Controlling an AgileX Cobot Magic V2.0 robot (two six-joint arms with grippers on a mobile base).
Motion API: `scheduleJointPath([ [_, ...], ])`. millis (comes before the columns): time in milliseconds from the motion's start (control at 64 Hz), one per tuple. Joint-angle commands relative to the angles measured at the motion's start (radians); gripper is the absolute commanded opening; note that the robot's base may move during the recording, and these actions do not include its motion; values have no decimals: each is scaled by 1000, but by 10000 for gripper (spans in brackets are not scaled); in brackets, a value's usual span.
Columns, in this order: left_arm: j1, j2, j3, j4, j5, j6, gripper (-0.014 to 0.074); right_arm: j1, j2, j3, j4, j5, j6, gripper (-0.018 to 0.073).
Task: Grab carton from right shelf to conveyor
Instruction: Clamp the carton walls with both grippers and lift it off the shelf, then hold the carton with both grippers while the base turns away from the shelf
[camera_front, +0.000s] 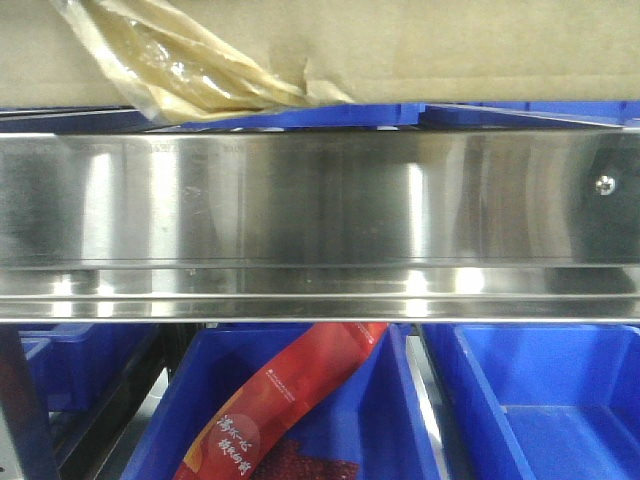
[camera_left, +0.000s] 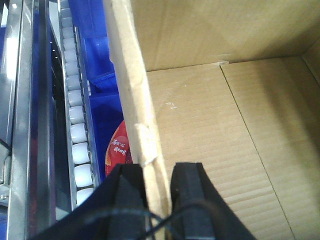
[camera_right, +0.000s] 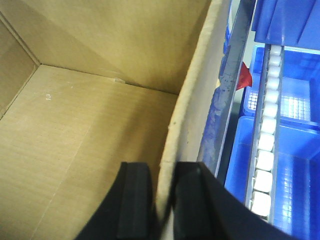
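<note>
Status: the carton (camera_left: 210, 150) is gripped on two opposite walls. In the left wrist view the left gripper (camera_left: 152, 172) straddles the carton's side wall at the bottom centre of the frame. Its fingers (camera_left: 186, 187) are clenched on the board, one inside and one outside. In the right wrist view the right gripper (camera_right: 163, 172) sits at the bottom centre in the same way, clamped on the opposite wall. In the front view the carton runs along the top edge of the frame, above the steel rail (camera_front: 320, 200) and the blue bins (camera_front: 540, 400). I cannot tell whether it rests on anything. Handling: the interior is open and empty, so I judge the load light. The corrugated walls are single sheets, stiff along the flutes but easily bowed or creased at a pinch point. The dry board should give good friction. Hold low on each wall and keep both arms level, since uneven lift would rack the box or tear a wall. Crumpled plastic film (camera_front: 180, 60) hangs from the underside at upper left and could snag on the rail. A roller track (camera_left: 77, 130) runs down the left of the left wrist view.
</note>
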Motion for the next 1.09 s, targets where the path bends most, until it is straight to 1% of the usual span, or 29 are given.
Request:
scheduleJointPath([
  [0, 3, -23, -4, 45, -6, 6, -10, -5, -19, -2, -57, -33, -22, -70],
  [1078, 3, -23, -4, 45, -6, 6, -10, -5, -19, -2, -57, -35, -22, -70],
])
